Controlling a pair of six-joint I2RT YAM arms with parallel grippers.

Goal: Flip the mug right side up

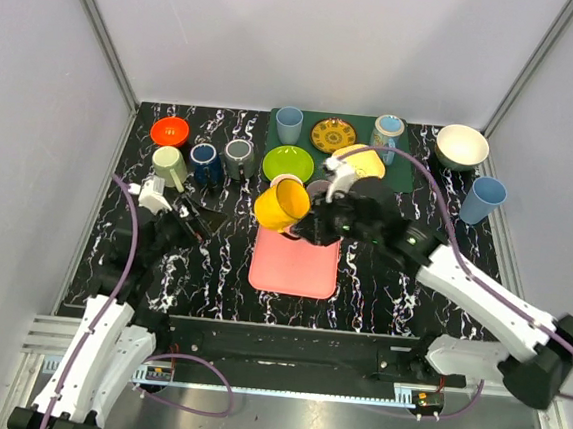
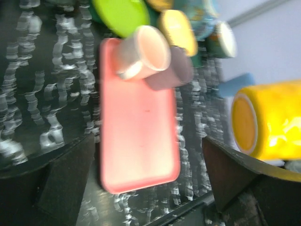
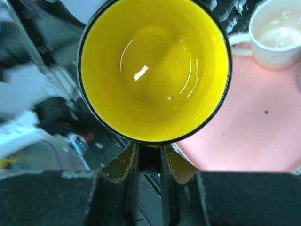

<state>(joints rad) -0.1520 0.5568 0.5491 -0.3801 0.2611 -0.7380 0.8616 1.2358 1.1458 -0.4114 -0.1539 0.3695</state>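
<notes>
Nothing legible in any view. The glossy yellow ceramic mug [image 3: 155, 70] shows plain glaze; the round gold-patterned plate [image 1: 333, 135], far on the black marbled bench [image 1: 369, 302], carries only ornament.

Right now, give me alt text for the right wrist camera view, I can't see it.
The right tool grips the handle of a yellow mug, whose open mouth faces the camera and fills most of the view. Behind it to the right lies a pink tray, with a white cup in the top right corner.
</notes>
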